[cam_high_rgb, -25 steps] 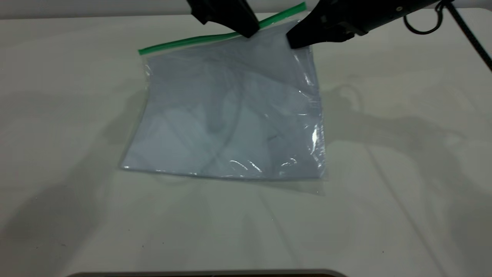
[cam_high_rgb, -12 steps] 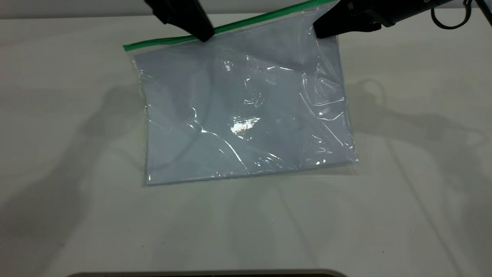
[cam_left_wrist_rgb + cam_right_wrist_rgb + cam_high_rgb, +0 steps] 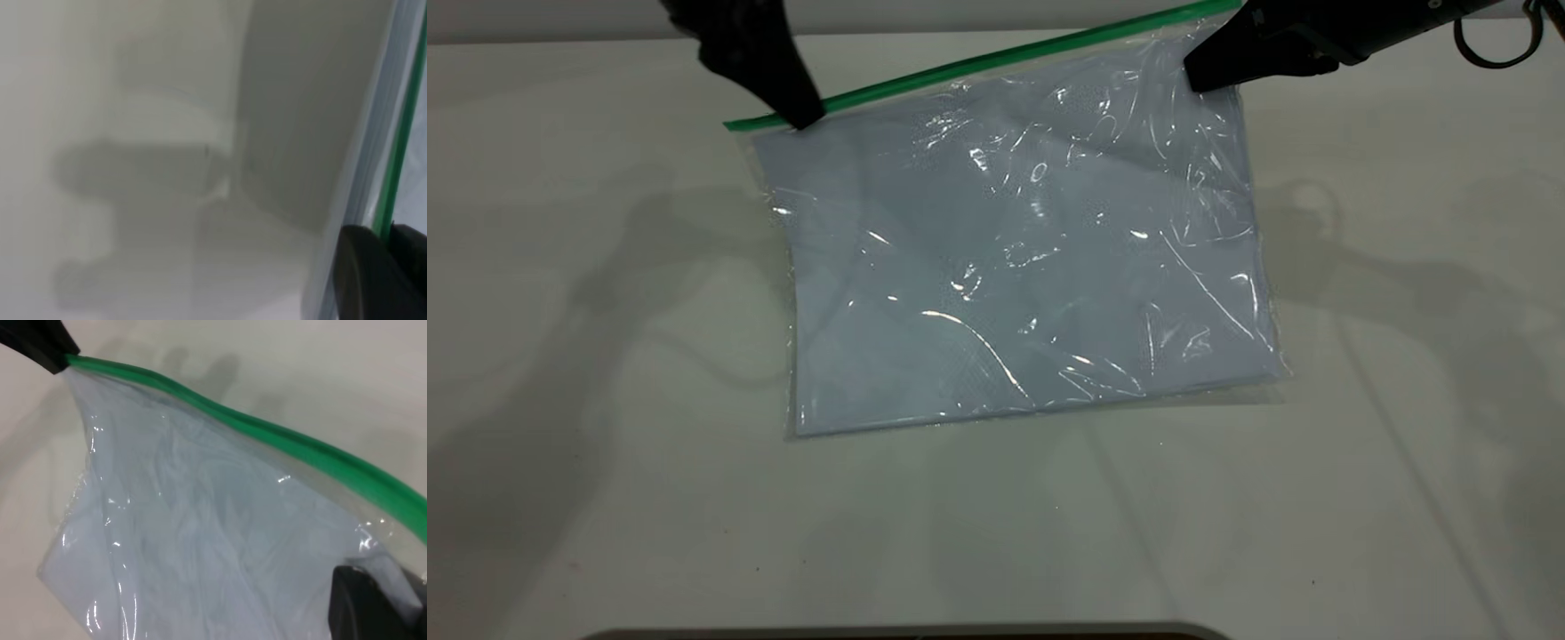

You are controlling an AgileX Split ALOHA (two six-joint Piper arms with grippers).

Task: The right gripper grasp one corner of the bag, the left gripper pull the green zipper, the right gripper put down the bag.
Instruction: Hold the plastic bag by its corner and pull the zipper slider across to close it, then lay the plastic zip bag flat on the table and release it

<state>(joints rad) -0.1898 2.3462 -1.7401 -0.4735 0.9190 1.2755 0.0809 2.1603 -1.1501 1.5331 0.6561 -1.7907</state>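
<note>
The bag holds white paper; the right end effector grips its 1 o'clock corner, the left end effector pinches the green zipper at 11.

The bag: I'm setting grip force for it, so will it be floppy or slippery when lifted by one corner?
Probably floppy: the bag is crinkled and creased where the right gripper holds its corner. Its glossy film may be slippery. The paper visible inside likely stiffens it somewhat, while the left gripper sits on the green zipper.

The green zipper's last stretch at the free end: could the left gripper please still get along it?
Probably yes: the left gripper already sits on the green zipper near that end, and nothing lies beside the bag there.
</note>
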